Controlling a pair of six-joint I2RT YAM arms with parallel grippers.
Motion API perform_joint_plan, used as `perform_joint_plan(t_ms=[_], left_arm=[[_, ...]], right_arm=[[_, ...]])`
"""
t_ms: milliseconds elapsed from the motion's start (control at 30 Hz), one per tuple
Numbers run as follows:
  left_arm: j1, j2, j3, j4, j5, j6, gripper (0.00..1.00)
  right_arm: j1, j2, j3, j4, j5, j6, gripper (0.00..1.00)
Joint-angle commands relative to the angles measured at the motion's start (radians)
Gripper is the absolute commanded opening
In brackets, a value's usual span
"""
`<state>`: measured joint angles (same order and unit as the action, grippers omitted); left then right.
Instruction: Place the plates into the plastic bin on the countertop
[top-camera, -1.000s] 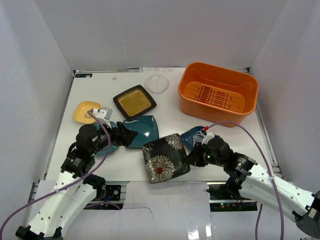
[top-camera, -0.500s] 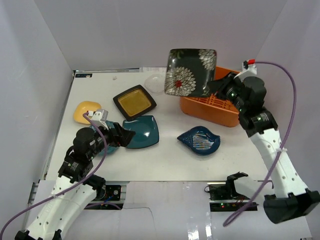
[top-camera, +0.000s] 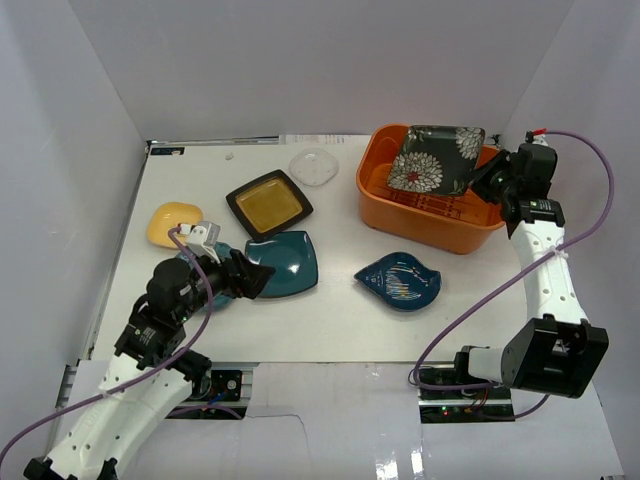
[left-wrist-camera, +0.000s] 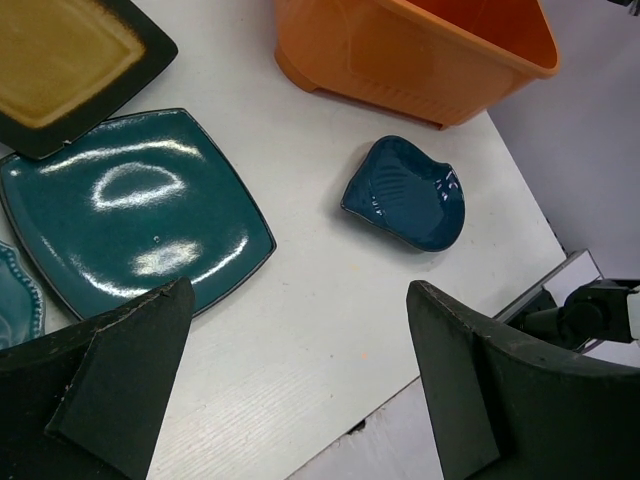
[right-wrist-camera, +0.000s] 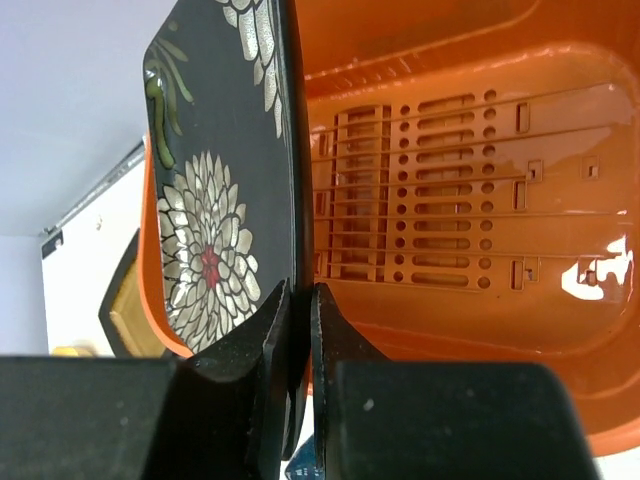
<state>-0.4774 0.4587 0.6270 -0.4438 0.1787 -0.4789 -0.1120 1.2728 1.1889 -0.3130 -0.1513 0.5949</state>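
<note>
My right gripper is shut on the edge of the black floral square plate and holds it tilted over the orange plastic bin. In the right wrist view the plate stands edge-on between the jaws above the bin's slotted floor. My left gripper is open and empty, at the teal square plate, which the left wrist view shows too. The blue leaf-shaped plate, black plate with amber centre, yellow plate and a sliver of the teal scalloped plate lie on the countertop.
A small clear round lid or dish lies at the back of the countertop, left of the bin. White walls enclose the table on three sides. The table's near edge shows in the left wrist view.
My right gripper lifted the floral plate from the table's front, carried it up and right, and now holds it lower over the bin. The left arm has barely moved.
</note>
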Motion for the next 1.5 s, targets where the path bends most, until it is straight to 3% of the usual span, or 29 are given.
perform_joint_plan(t_ms=[0, 500, 767, 900, 933, 967, 1167, 1200, 1300, 1333, 1467], left_arm=[[-0.017, 0.017, -0.006, -0.001, -0.004, -0.007, 0.98], [-0.027, 0.225, -0.069, 0.177, 0.29, -0.188, 0.98], [-0.099, 0.461, -0.05, 0.287, 0.3, -0.239, 0.98], [-0.203, 0.633, 0.017, 0.316, 0.208, -0.239, 0.96], [-0.246, 0.664, 0.048, 0.321, 0.164, -0.237, 0.95], [-0.263, 0.691, 0.065, 0.321, 0.139, -0.236, 0.94], [-0.349, 0.909, 0.172, 0.321, 0.012, -0.208, 0.88], [-0.355, 0.938, 0.204, 0.323, 0.005, -0.205, 0.88], [-0.38, 1.041, 0.264, 0.323, -0.012, -0.199, 0.86], [-0.388, 1.064, 0.276, 0.323, -0.018, -0.201, 0.85], [-0.395, 1.182, 0.338, 0.317, -0.07, -0.176, 0.84]], right_arm=[[-0.003, 0.0, 0.005, 0.189, -0.088, 0.006, 0.08], [-0.006, 0.212, -0.069, 0.281, -0.093, -0.009, 0.08], [-0.006, 0.252, -0.146, 0.284, -0.053, -0.053, 0.09], [-0.006, 0.26, -0.166, 0.27, -0.018, -0.078, 0.24], [-0.006, 0.261, -0.169, 0.265, -0.013, -0.089, 0.33], [-0.006, 0.264, -0.167, 0.262, -0.013, -0.089, 0.33], [-0.003, 0.231, -0.152, 0.195, 0.085, -0.153, 0.73], [-0.003, 0.221, -0.143, 0.187, 0.119, -0.173, 0.85], [0.005, 0.185, -0.126, 0.172, 0.143, -0.204, 0.98], [0.008, 0.166, -0.121, 0.158, 0.145, -0.217, 1.0], [0.034, 0.093, -0.133, 0.158, 0.127, -0.23, 0.93]])
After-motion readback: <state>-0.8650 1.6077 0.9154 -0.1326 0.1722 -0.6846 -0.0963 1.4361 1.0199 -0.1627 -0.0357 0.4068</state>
